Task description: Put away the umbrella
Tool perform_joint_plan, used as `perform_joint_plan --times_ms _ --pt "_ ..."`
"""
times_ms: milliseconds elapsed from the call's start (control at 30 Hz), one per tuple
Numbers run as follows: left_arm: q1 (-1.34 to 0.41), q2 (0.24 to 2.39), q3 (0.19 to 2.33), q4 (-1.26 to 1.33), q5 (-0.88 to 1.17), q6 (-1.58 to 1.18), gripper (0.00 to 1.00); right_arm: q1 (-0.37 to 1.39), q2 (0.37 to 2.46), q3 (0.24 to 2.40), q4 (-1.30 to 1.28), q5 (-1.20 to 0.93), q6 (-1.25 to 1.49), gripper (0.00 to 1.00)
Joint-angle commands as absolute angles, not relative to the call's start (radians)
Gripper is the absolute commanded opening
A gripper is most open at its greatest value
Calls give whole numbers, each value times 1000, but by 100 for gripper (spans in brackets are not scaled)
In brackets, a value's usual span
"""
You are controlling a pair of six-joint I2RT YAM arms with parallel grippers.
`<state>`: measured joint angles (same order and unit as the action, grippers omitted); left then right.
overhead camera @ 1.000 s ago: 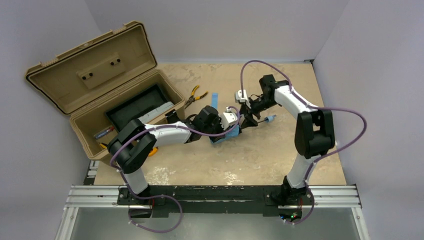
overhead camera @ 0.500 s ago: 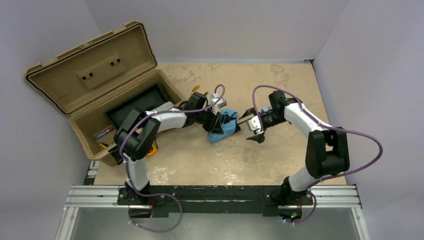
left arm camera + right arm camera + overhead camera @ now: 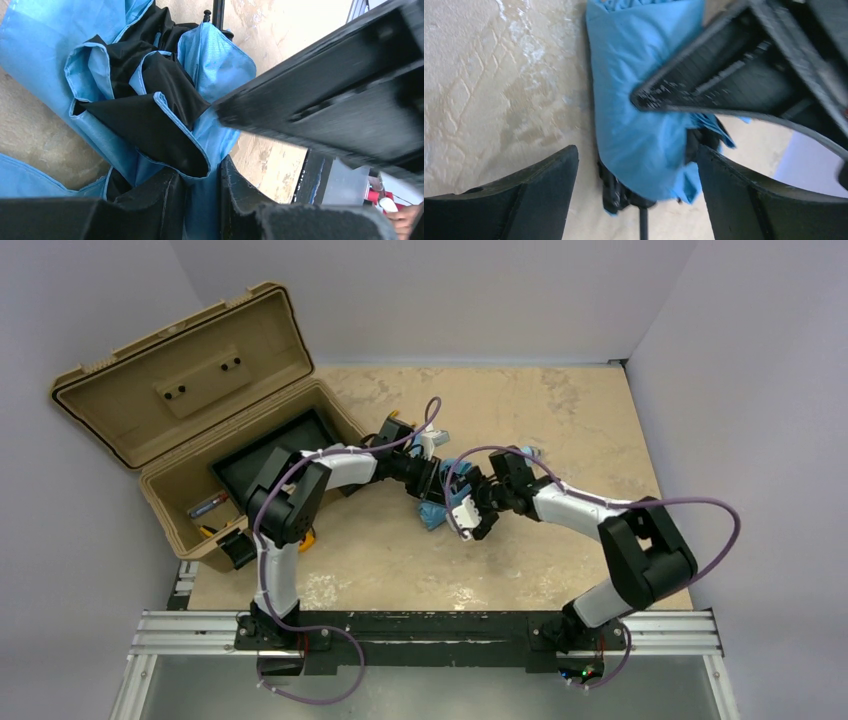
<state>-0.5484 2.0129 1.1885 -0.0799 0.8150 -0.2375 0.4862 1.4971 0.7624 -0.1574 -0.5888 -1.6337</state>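
Looking down, the umbrella point(image 3: 432, 514) lies bundled mid-table, right of the box point(image 3: 166, 506). Left wrist: left gripper point(image 3: 200, 187) pinches its fabric. Right wrist: right gripper point(image 3: 636, 157) gapes astride the bundle, whose length apparently runs across the closing line.

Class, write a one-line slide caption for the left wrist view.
Left gripper pinching a fold of the crumpled blue umbrella, its black lining exposed, with the tan table behind.
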Motion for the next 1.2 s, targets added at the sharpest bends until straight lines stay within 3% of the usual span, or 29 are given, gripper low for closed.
perform_joint_plan --times_ms 0,167,300,333,400,600,800,1100,1167 --pt "-562 2110 1172 -262 754 -253 0 543 1575 773 -55 -446 -1588 80" --pt "-562 2124 1194 -252 775 -276 0 575 1659 794 -57 -375 -1586 68" --pt "-562 2093 1206 -232 762 -309 1 601 1731 841 -149 -321 -1577 25" --pt "-562 2079 1214 -232 754 -315 5 601 1729 852 -182 -328 -1571 15" --pt "-562 2034 1231 -219 733 -331 17 601 1711 860 -255 -336 -1592 9" --pt "-563 1924 1319 -200 675 -367 45 587 1679 867 -457 -265 -1589 4" --pt "-564 1776 1331 -193 526 -327 53 533 1675 872 -602 -194 -1522 0" --pt "-633 1287 990 -88 18 -129 60 354 1693 891 -837 -268 -1521 0" --pt "-628 1130 866 35 -40 -176 78 348 1712 868 -852 -259 -1503 0"
